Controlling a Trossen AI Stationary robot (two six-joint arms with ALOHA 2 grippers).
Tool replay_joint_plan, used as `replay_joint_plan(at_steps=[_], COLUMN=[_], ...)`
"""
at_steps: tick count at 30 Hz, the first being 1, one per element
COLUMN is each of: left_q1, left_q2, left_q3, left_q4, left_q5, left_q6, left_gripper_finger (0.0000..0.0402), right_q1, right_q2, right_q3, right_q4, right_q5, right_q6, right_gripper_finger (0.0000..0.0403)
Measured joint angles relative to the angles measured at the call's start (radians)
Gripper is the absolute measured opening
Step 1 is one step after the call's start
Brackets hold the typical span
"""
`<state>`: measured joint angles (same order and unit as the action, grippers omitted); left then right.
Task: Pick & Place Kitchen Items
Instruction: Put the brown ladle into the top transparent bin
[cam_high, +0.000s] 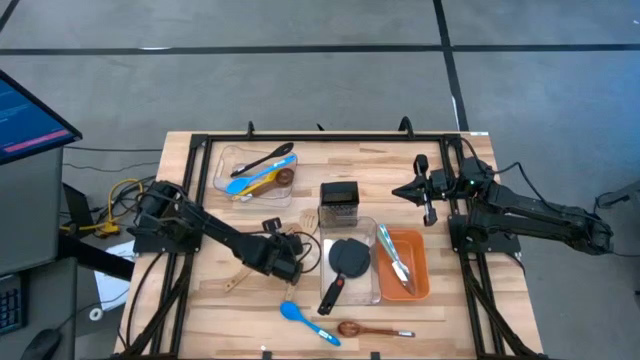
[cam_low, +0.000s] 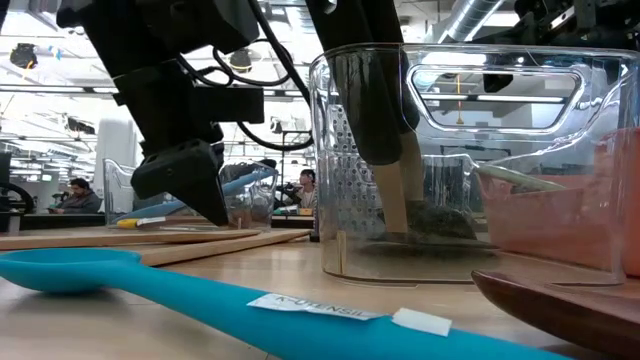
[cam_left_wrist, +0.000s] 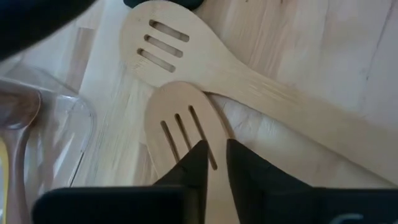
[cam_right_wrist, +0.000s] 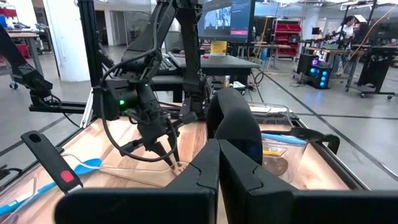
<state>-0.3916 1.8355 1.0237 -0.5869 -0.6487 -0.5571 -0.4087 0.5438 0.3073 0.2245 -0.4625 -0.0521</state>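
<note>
Two slotted wooden spatulas lie crossed on the table in the left wrist view, the nearer one (cam_left_wrist: 180, 118) with its blade edge over the neck of the farther one (cam_left_wrist: 186, 53). My left gripper (cam_left_wrist: 214, 168) (cam_high: 288, 255) points down over them, slightly open. Their handles show in the low view (cam_low: 130, 238). A blue spoon (cam_high: 305, 318) and a brown wooden spoon (cam_high: 370, 328) lie near the front edge. My right gripper (cam_high: 405, 190) (cam_right_wrist: 217, 165) is shut and empty, at the far right beside the steel grater (cam_high: 340, 200). My left gripper has its two fingers over the nearer spatula at the neck (cam_left_wrist: 216, 186), where the slotted blade narrows into the handle. The fingers (cam_low: 215, 205) come from above, slanting down. The spatula lies flat on the table, its blade against the other spatula.
A clear bin (cam_high: 250, 175) at the far left holds blue and yellow spoons and a black spoon. A clear bin (cam_high: 372, 290) in the middle holds a black turner. An orange tray (cam_high: 420, 275) holds metal tongs. A black frame (cam_high: 200, 140) runs round the tabletop.
</note>
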Motion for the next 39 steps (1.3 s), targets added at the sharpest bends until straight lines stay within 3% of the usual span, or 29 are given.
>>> replay_joint_plan(at_steps=[13, 19, 29, 39], left_q1=[0.000, 0.012, 0.073, 0.090], left_q2=[0.000, -0.003, -0.007, -0.007], left_q3=[-0.027, -0.074, -0.162, -0.217], left_q4=[0.036, 0.095, 0.263, 0.340], left_q5=[0.014, 0.006, 0.003, 0.030], left_q6=[0.000, -0.001, -0.004, -0.063], left_gripper_finger=[0.0171, 0.0203, 0.0184, 0.0123], right_q1=[0.000, 0.000, 0.000, 0.000], right_q2=[0.000, 0.000, 0.000, 0.000], right_q3=[0.000, 0.000, -0.001, -0.001], right_q4=[0.000, 0.000, 0.000, 0.000], right_q5=[0.000, 0.000, 0.000, 0.000], right_q6=[-0.007, -0.008, -0.008, -0.002], right_gripper_finger=[0.0000, 0.0000, 0.0000, 0.0000])
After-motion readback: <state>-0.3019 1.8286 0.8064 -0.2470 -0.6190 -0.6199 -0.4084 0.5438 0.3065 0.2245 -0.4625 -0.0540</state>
